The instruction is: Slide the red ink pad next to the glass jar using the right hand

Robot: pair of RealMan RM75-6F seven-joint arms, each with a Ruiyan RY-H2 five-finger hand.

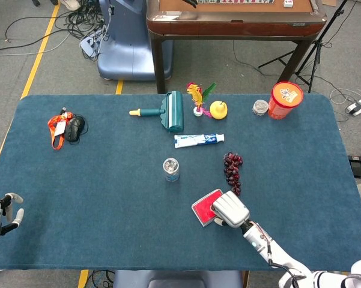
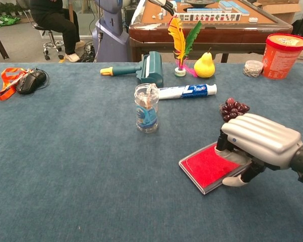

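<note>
The red ink pad (image 1: 203,207) (image 2: 206,167) lies flat on the blue table, to the right of and nearer than the glass jar (image 1: 170,168) (image 2: 146,108), well apart from it. My right hand (image 1: 230,210) (image 2: 259,141) covers the pad's right end, with its fingers (image 2: 223,145) curled down at the far edge and its thumb (image 2: 237,180) at the near edge. My left hand (image 1: 1,216) hangs by the table's near left corner, holding nothing, fingers apart; only the head view shows it.
A bunch of dark grapes (image 1: 232,170) (image 2: 233,109) lies just behind my right hand. A toothpaste tube (image 1: 198,140), lint roller (image 1: 168,111), feather shuttlecock (image 1: 197,99), yellow pear (image 1: 218,109) and orange tub (image 1: 285,99) stand farther back. A mouse with an orange lanyard (image 1: 66,128) sits far left.
</note>
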